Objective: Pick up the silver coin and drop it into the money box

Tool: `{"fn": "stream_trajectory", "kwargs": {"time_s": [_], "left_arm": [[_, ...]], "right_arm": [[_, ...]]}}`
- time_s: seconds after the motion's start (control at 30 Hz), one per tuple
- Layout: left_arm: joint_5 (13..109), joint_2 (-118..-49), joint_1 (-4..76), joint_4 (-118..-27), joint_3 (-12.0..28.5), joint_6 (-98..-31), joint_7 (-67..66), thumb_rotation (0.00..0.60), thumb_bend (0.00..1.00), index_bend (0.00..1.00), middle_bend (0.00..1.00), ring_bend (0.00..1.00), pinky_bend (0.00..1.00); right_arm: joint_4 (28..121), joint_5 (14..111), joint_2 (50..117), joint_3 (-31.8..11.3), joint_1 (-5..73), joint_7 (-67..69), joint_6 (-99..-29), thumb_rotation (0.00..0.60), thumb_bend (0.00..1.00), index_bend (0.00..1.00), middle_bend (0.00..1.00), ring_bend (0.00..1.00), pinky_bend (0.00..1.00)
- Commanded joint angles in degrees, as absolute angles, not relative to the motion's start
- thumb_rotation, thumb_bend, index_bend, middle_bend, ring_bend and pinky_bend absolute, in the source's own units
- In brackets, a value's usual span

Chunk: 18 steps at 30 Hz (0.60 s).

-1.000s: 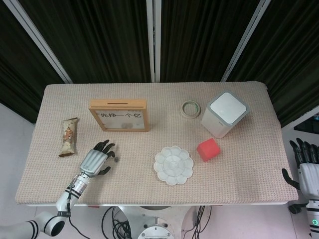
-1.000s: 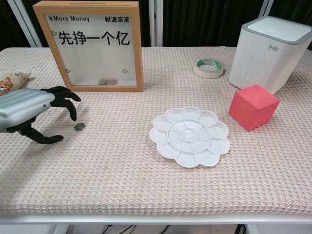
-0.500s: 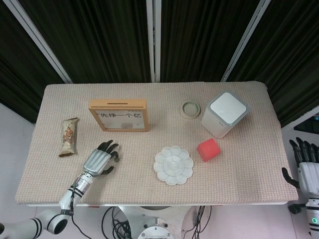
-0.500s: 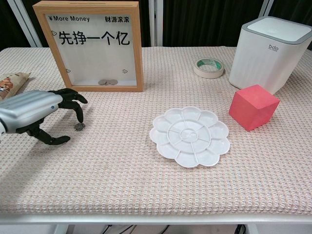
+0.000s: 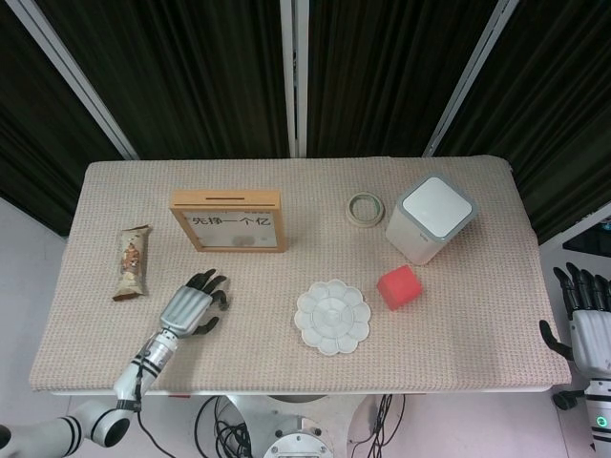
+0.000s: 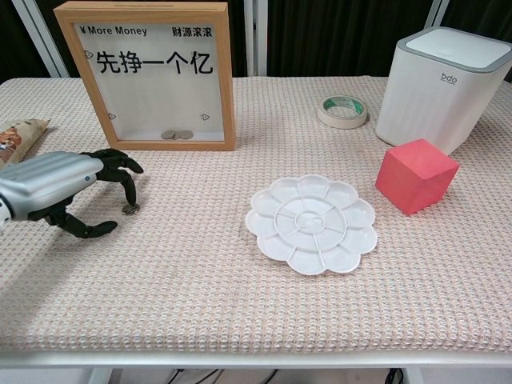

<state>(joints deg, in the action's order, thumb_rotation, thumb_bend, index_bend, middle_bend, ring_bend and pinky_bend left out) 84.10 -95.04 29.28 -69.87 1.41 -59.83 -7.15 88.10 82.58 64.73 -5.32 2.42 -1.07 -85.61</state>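
A: Silver coin [image 6: 130, 209] lies flat on the woven surface [image 6: 200, 296], right under the fingertips [image 6: 130, 194] of the left hand [image 6: 76, 186]. That hand holds nothing yet; its fingers are spread and curled down over the coin, thumb apart and low to the side.

B: What could go wrong?

A: A thin coin on a bumpy weave gives little edge to catch. I judge the fingertips may skid it away or press it into the cloth and close on nothing. Even once lifted, it could slip before reaching the slot on top of the money box [image 6: 154, 76], which stands just behind.

B: And the other hand?

A: The right hand [image 5: 584, 320] hangs off the surface's edge, open and idle.

B: The rest?

A: A white palette [image 6: 311, 223], red block [image 6: 416, 175], tape roll [image 6: 342, 111], white bin [image 6: 442, 86], and a snack packet [image 5: 131, 261]. Dark curtains [image 5: 382, 67] behind.
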Motion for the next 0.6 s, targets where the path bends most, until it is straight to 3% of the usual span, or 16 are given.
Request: {"fn": "stream_trajectory", "kwargs": {"time_s": [0.03,0.6], "left_arm": [[84.09,-95.23,29.38,-69.63,1.41,-59.87,-6.98,0.600,0.28,0.39,0.12,0.01,0.14],[84.24,-98.53,29.98,-65.86,2.14,-61.48,-4.91,0.600,0.27,0.46,0.16,0.01,0.14]], "right_arm": [[88.08,82.57,64.73,-5.32,2.38,-1.00,-85.67,0.600,0.30,0.00,0.00,0.00,0.00],[87.78,82.17,64.91,-5.04,2.01,-0.99,-85.54,0.600,0.30,0.00,0.00,0.00,0.00]]}}
